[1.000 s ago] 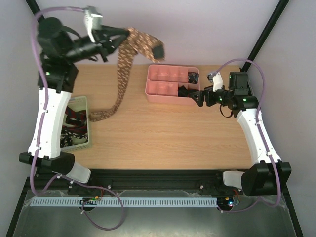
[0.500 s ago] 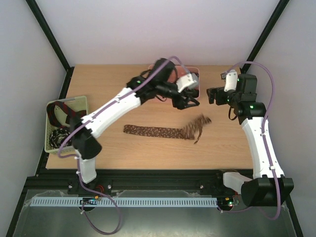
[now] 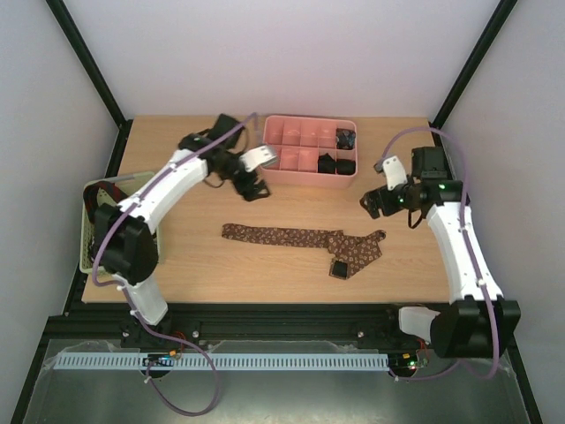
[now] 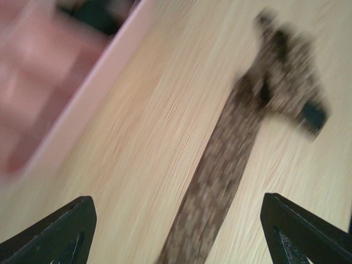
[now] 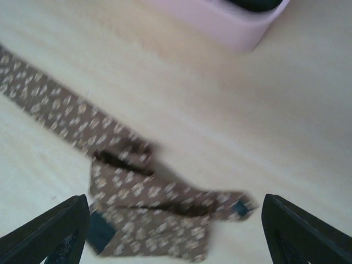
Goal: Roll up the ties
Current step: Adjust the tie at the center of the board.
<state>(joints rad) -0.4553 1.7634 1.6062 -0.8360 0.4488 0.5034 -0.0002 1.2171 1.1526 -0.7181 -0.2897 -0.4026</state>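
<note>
At the left edge, the pale green basket (image 3: 89, 240) sits where it was, with a dark and red tie (image 3: 108, 191) poking out of its top.

A second ago the left pincer (image 3: 252, 185) was up high in the upper left, holding the brown tie (image 3: 282, 236) in the air. Now it has let go and sits low, just left of the pink tray (image 3: 309, 180). Its two fingers are spread wide with nothing between them. In the left wrist view they sit far apart in the bottom corners. The tie (image 4: 220, 165) lies past them, with the blurry tray (image 4: 82, 93) at the upper left.

The tray has not moved. Some dark rolls (image 3: 338, 162) sit in its right-hand boxes.

The right pincer (image 3: 369, 203) was beside the tray's right end. Now it is lower in the frame, near the wide end of the tie. Its fingers are spread too and hold nothing. Its own camera looks down on the tie (image 5: 154, 214), with a tray corner (image 5: 231, 27) at the top.

The brown tie now rests on the wooden surface (image 3: 221, 274), in the middle of the frame, below the tray. It has tiny pale spots. Its thin end is on the left. It runs straight to the right, where the wide end is folded over in a bunch. A small dark patch shows at the bottom of the fold.
</note>
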